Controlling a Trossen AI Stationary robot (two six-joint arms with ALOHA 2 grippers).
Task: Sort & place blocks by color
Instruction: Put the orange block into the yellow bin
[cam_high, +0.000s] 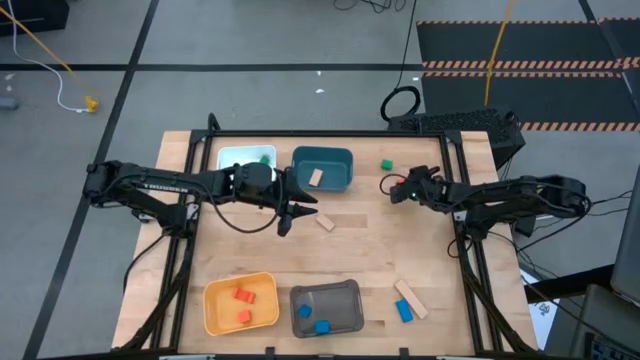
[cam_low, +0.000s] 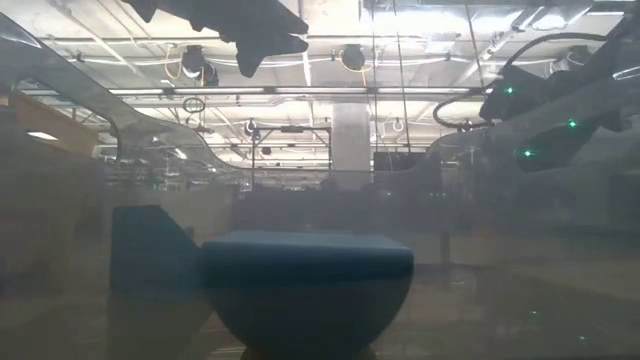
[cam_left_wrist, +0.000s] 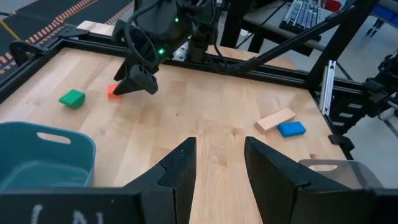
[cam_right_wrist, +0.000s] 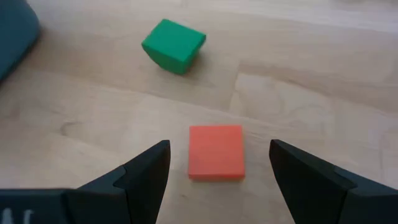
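On the left arm (cam_high: 165, 185), white lettering shows, too small to read.

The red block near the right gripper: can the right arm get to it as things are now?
Probably yes. The right gripper is open just above the red block, which lies between its fingers. The green block lies apart, and nothing covers the red one.

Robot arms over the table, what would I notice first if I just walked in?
Probably the right gripper, open, with a red-orange block on the wood right between its fingers, and a green block just beyond it. Next, the bins: a yellow bin at the table's near edge holds two red-orange blocks, and the left gripper hangs beside the teal bin.
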